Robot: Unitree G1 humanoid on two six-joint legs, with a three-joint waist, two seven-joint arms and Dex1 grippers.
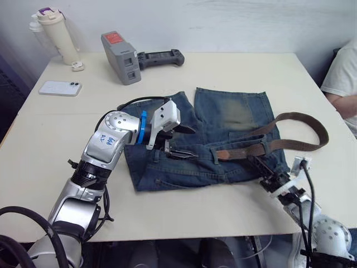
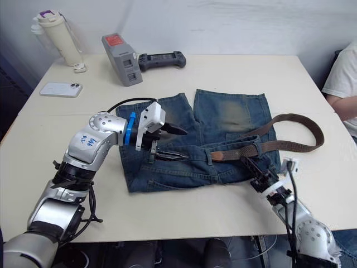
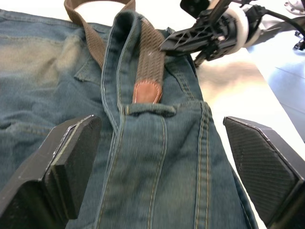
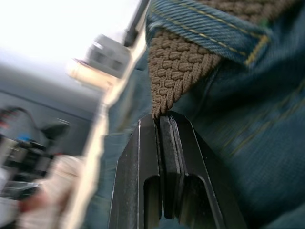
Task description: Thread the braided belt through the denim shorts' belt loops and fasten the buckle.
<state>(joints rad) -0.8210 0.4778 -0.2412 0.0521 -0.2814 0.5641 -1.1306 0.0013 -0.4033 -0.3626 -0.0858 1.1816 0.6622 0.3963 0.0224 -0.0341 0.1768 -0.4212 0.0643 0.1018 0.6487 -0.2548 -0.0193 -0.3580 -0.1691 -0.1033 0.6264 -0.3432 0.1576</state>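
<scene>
Pinching the braided belt (image 4: pixel 178 71) in my right gripper (image 4: pixel 162 121); its tan tip (image 3: pixel 147 91) lay along the waistband, just ahead of my spread left gripper (image 3: pixel 157 162), nearer that arm.

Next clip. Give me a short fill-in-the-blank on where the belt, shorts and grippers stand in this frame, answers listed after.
1. The right gripper is shut on the ______.
2. The belt's tan leather tip lies just short of a belt ______ on the waistband.
3. The left gripper hangs over the denim shorts with its fingers ______.
4. On the table beyond the shorts, the white phone lies on the robot's ______ side.

Missing words: braided belt; loop; open; left
</scene>
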